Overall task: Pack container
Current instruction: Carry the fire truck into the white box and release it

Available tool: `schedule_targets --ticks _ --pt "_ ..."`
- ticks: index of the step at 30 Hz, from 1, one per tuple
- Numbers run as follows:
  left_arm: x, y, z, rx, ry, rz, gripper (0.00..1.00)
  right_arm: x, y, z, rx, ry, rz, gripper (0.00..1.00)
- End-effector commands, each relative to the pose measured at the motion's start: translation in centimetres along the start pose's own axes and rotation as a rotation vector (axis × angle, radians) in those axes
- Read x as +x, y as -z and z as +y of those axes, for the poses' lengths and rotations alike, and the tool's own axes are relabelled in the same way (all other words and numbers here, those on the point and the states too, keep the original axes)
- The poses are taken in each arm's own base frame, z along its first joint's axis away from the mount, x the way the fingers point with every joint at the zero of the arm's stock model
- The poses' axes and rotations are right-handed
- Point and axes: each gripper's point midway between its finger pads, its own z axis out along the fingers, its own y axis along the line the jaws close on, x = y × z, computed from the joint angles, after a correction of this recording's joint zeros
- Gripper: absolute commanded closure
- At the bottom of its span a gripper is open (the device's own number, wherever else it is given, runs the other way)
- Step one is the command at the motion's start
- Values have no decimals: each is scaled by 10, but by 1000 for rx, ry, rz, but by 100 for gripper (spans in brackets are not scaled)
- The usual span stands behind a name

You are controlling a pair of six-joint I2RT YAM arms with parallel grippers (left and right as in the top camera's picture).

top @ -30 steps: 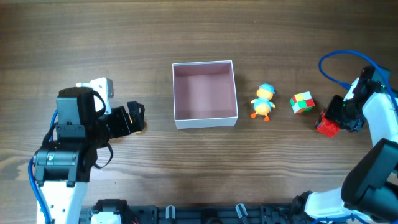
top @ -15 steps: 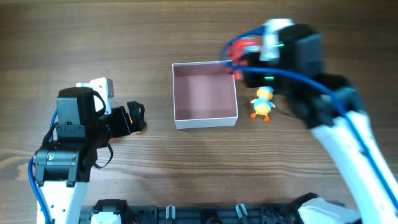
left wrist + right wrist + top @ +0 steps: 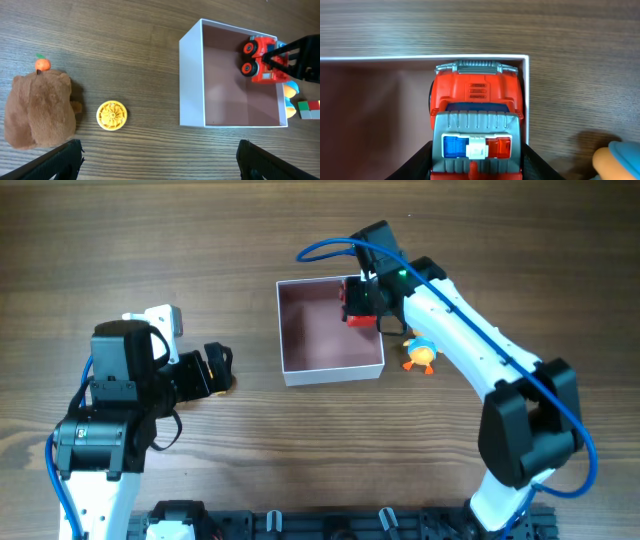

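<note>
The container [image 3: 335,373] is a square white-walled box with a dusty-pink inside at the table's middle. My right gripper [image 3: 372,292] is shut on a red toy truck [image 3: 356,315] and holds it at the container's far right corner. In the right wrist view the truck [image 3: 476,105] fills the space between the fingers [image 3: 476,167], just inside the white rim [image 3: 380,59]. In the left wrist view the truck [image 3: 260,62] sits within the container's walls [image 3: 191,75]. My left gripper [image 3: 215,370] is open and empty, left of the container.
A yellow duck [image 3: 420,352] stands right of the container. A multi-coloured cube [image 3: 309,109] lies beyond the duck, hidden under my right arm in the overhead view. A brown plush toy [image 3: 40,110] and a small yellow round piece [image 3: 111,115] lie left of the container.
My right arm has swung from the far right of the table to the container, carrying the red truck. The left arm has not moved.
</note>
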Motion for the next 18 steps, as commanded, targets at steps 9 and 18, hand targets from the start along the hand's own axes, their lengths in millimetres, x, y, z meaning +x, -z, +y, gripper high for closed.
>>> schedule_targets --ticks 9,18 --pt "-5 3 -3 4 -4 -17 0 8 -17 -1 6 9 44 64" --pt "-5 3 -3 4 -4 -17 0 -3 11 6 -26 37 -13 20"
